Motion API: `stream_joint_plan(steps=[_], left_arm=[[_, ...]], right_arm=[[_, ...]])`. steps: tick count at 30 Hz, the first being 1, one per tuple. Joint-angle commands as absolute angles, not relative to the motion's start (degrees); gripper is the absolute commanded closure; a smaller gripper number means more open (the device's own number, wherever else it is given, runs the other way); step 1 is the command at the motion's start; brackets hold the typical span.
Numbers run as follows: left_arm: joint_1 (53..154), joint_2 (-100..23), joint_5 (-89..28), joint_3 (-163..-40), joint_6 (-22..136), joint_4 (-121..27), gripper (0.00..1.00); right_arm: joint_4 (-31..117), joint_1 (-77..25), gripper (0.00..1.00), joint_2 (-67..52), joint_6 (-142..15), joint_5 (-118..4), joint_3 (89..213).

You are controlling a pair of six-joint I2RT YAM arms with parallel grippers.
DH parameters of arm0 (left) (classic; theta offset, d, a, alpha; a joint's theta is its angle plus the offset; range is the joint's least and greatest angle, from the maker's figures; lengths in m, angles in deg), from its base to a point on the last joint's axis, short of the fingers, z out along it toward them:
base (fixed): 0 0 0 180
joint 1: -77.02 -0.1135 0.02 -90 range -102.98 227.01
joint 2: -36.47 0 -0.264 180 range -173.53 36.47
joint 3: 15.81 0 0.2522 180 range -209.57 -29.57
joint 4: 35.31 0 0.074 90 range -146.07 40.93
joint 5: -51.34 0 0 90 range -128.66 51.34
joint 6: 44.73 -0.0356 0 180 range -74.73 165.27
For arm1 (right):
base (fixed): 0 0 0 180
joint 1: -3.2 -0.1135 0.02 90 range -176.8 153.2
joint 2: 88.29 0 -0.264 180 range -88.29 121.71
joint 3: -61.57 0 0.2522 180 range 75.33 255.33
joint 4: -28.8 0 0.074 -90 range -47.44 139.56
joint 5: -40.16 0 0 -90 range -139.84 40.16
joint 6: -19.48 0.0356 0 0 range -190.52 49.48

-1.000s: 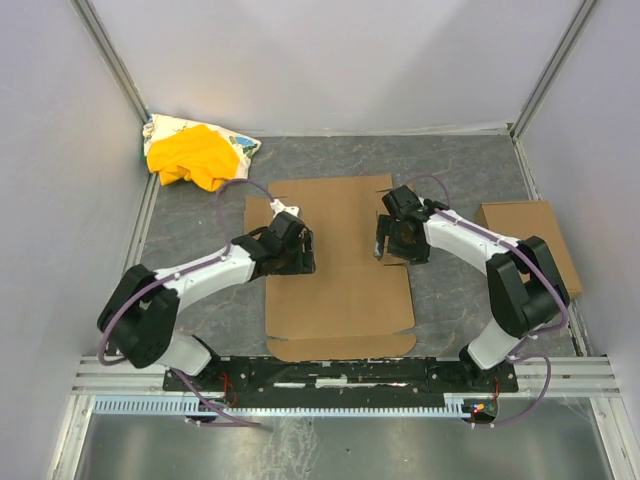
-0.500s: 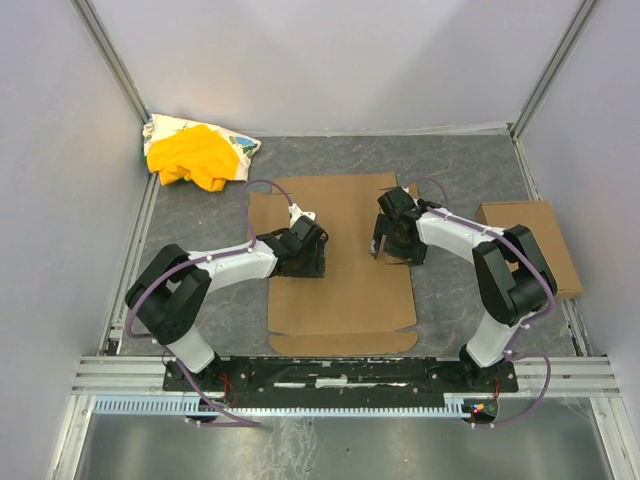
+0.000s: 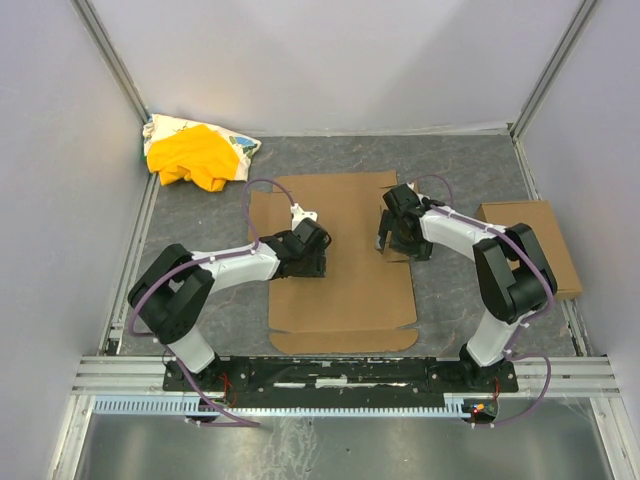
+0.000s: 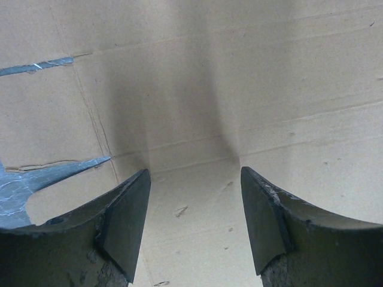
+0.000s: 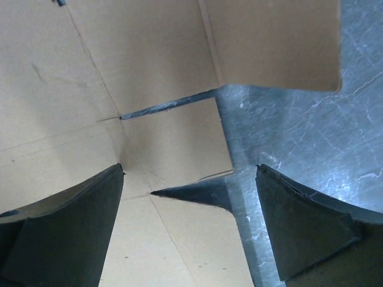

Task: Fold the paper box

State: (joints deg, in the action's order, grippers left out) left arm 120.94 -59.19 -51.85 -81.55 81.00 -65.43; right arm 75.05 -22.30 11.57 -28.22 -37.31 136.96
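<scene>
Not much folding seems to have been done yet, going by what can be seen. The paper box is laid out flat in the middle of the desk. Its creases and cut slits are on show, but no wall is stood up and no tab is tucked in. The left tool is held low over the left part of the sheet with its jaws spread and nothing pinched; only bare cardboard is seen between them in the wrist view. The right tool is held over the right edge, jaws spread wide and nothing gripped. In its wrist view a small side tab between two slits is framed, with desk beyond it. Whether the flap at the far right corner is lifted a bit can't be told. So pretty much everything is probably left: sides raised, tabs slotted, lid closed. The yellow cloth and the smaller cardboard piece are parked well apart from both tools.
</scene>
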Motion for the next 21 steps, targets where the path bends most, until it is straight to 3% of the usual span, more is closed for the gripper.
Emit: stream_joint_plan(steps=[1,10,21], left_arm=[[120.7,-63.9,-50.9,-76.4,80.4,-68.1,0.3],[121.0,-64.3,-50.7,-76.9,80.3,-68.1,0.3],[121.7,-65.2,-50.6,-77.5,80.4,-68.1,0.3]], right_arm=[[72.0,-21.2,0.0,11.9,-31.9,-35.0,137.0],[65.1,-20.9,0.02,15.9,-35.4,-47.8,137.2],[64.2,-21.5,0.05,12.7,-35.1,-52.3,136.3]])
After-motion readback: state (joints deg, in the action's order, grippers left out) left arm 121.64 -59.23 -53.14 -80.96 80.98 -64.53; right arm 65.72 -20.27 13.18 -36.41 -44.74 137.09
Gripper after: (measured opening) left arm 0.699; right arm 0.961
